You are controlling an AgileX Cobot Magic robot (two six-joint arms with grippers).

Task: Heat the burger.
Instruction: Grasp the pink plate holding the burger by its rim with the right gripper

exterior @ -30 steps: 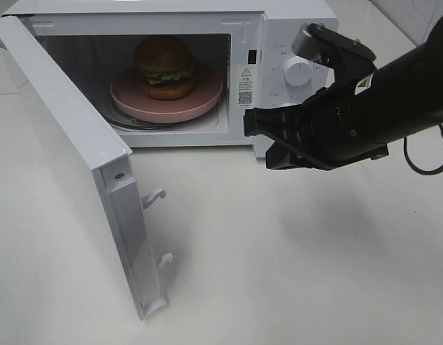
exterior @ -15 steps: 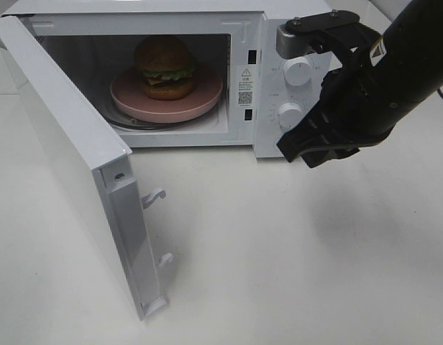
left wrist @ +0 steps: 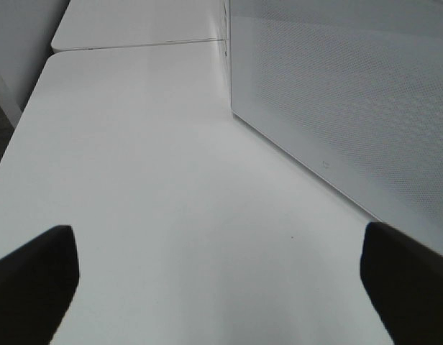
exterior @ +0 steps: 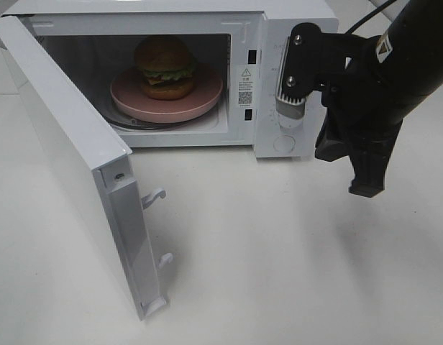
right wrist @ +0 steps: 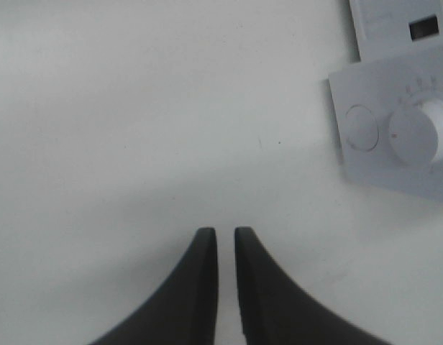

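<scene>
Right, the burger (exterior: 164, 68) sits on the pink plate (exterior: 207, 99) inside the microwave (exterior: 135, 7), whose door (exterior: 63, 144) is swung wide open. It looks light and soft: the stacked layers probably slide or squash under a pinch, and the glossy bun likely gives poor grip. If it needs moving, the safer hold is the plate's front rim, not the bun; the plate looks stiff and carries the lot. It probably needs no touching, since it is already in the cavity. Right gripper (exterior: 367, 188) hangs point-down over the table (exterior: 279, 273) just beside the control panel (exterior: 273, 50), fingers nearly together with a thin slit between them, holding nothing. Left gripper (left wrist: 216, 241) is spread wide and empty, facing the door's mesh window. Hidden: the left arm is not in the high view. The right arm covers the dial (right wrist: 423, 129) there, and only the round button (exterior: 284, 144) shows. The burger's back and the far plate rim sit in shadow. Panel markings are too small to read. Real food or a model, cannot tell.
</scene>
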